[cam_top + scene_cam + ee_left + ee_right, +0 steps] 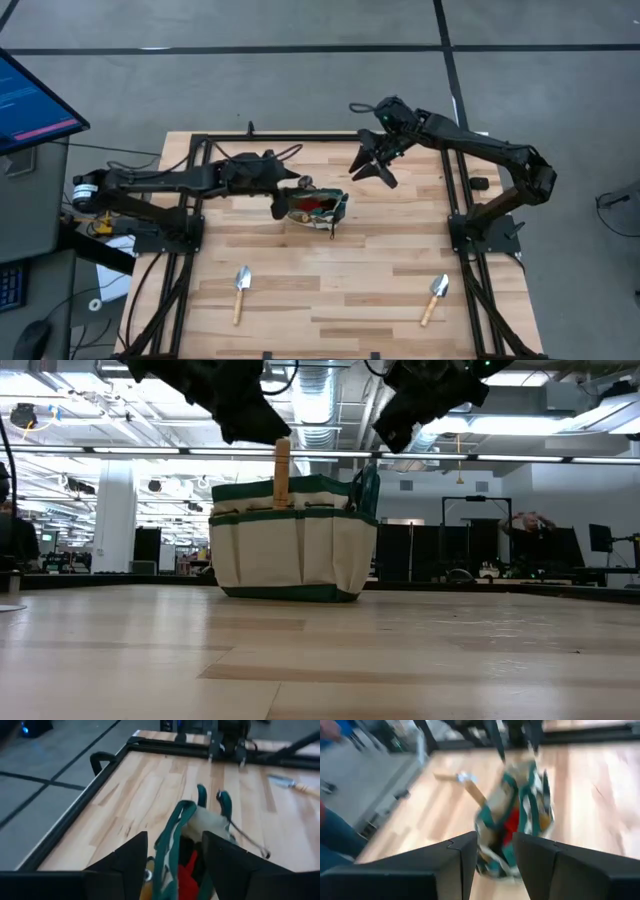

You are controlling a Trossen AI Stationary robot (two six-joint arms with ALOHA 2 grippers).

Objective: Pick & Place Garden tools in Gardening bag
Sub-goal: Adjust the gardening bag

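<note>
The beige and green gardening bag (318, 208) stands upright on the table's far middle; it also shows in the low view (295, 550). A red glove (187, 875) lies inside it. A trowel's wooden handle (282, 475) sticks up out of the bag's left end. My left gripper (280, 207) is open just above that end, and its fingers (130, 865) stand on either side of a green strap (172, 835). My right gripper (372, 165) is open and empty, in the air to the far right of the bag. My left gripper hangs right over the upright trowel handle (282, 450), fingers pointing down. I cannot tell whether a finger touches the handle or the bag's strap.
Two trowels lie near the table's front edge, one at the left (241, 290) and one at the right (436, 297). A black frame (200, 140) runs along the table's far and side edges. Bare wood lies between the bag and the trowels.
</note>
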